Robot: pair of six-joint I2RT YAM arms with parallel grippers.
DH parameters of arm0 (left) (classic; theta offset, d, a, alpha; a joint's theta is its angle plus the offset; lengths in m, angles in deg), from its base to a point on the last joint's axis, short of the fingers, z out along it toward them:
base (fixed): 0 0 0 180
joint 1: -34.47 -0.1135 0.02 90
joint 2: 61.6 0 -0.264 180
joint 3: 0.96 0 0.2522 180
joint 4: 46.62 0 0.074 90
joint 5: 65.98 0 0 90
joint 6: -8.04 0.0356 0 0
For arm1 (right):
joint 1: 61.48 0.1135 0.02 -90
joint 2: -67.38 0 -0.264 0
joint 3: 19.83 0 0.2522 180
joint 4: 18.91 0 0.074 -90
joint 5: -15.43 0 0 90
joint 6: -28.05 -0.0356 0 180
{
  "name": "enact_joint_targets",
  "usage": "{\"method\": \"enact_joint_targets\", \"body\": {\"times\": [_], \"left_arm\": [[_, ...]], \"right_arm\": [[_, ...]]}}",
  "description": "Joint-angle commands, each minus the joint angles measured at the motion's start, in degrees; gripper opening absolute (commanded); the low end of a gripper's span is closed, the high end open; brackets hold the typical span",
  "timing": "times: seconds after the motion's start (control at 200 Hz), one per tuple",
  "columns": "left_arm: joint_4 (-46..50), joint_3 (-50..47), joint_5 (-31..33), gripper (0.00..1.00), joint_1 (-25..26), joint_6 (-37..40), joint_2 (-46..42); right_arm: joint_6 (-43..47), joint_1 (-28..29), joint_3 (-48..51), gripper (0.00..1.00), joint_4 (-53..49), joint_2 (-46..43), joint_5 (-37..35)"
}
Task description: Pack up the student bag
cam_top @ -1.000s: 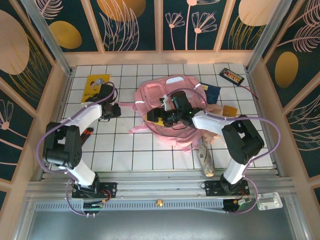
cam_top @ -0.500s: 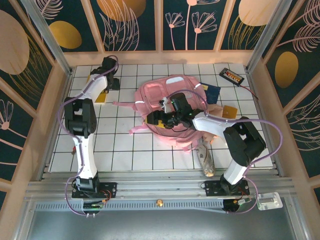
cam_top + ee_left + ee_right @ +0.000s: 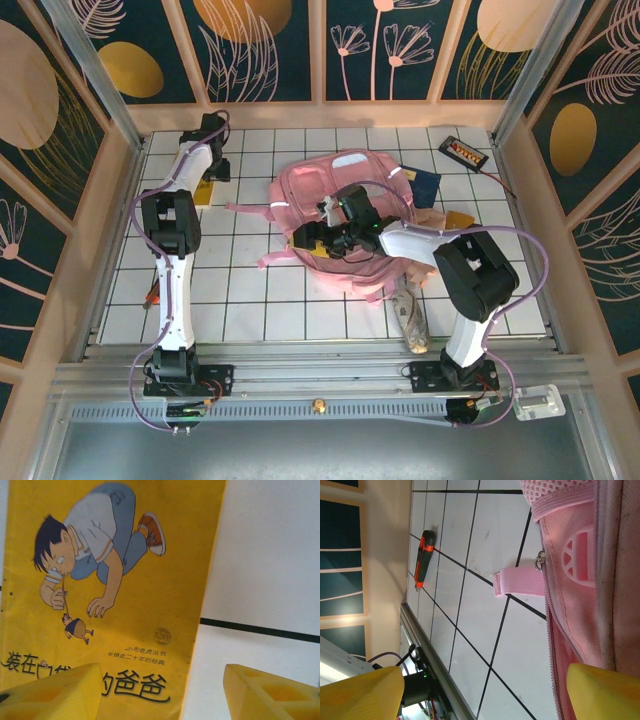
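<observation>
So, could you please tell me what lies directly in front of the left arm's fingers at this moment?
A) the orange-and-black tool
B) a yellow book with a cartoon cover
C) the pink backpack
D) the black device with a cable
B: in the left wrist view the yellow book, with a cartoon boy on its cover, lies just beyond the left fingers, which stand apart with nothing between them.

Left arm and right arm: white links, black joints, black bases. Purple cables run along both. Left gripper and right gripper: yellow fingers, the left pair showing moulded recesses.
</observation>
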State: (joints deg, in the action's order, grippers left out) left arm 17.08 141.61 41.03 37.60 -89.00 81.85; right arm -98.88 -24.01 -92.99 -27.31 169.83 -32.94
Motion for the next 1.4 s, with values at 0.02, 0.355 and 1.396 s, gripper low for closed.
{"method": "enact_joint_targets", "body": {"times": [0.02, 0.355, 1.396], "left_arm": [[3.1, 0.8, 1.7, 0.65, -0.7, 1.7, 2.3], [3.8, 0.4, 0.9, 0.42, -1.4, 2.5, 6.5], [-13.5, -39.3, -28.2, 0.0, -2.2, -5.1, -31.2]], "right_arm": [[0.1, -0.7, -1.6, 0.85, 0.6, 1.7, 0.0], [-0.4, -1.1, -1.4, 0.85, 0.9, 1.9, 0.1], [-1.4, -0.1, -2.1, 0.84, 3.2, 2.1, -1.9]]}}
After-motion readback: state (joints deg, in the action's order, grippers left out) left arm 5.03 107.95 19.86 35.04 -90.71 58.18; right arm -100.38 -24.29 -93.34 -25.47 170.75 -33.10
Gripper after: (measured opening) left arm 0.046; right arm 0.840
